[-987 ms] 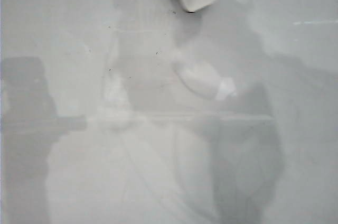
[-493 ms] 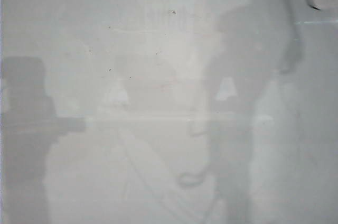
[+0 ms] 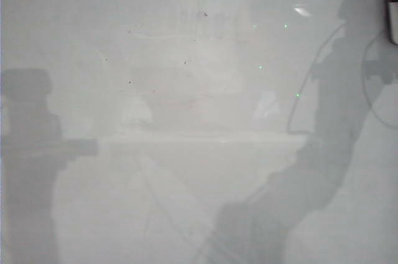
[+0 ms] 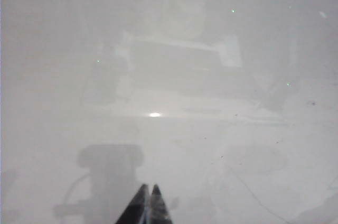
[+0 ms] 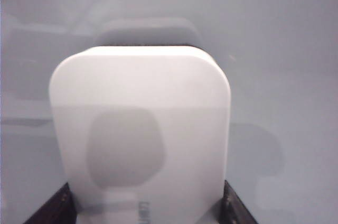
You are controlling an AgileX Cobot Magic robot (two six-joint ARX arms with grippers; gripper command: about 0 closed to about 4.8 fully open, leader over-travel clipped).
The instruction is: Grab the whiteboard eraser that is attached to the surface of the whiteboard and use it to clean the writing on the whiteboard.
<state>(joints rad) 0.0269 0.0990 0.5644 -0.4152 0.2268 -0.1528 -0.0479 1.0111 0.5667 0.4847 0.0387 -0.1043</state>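
Right hand around whiteboard eraser.

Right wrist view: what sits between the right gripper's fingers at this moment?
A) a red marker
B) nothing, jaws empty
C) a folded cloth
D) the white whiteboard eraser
D: the whiteboard eraser fills the right wrist view, with the right gripper's dark fingers against its two sides.

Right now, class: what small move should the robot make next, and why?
Probably set the eraser back down on the whiteboard and let go. The right gripper holds the eraser between its fingers, no red writing shows in any view, and the left gripper hangs shut above the board, so wiping looks finished.
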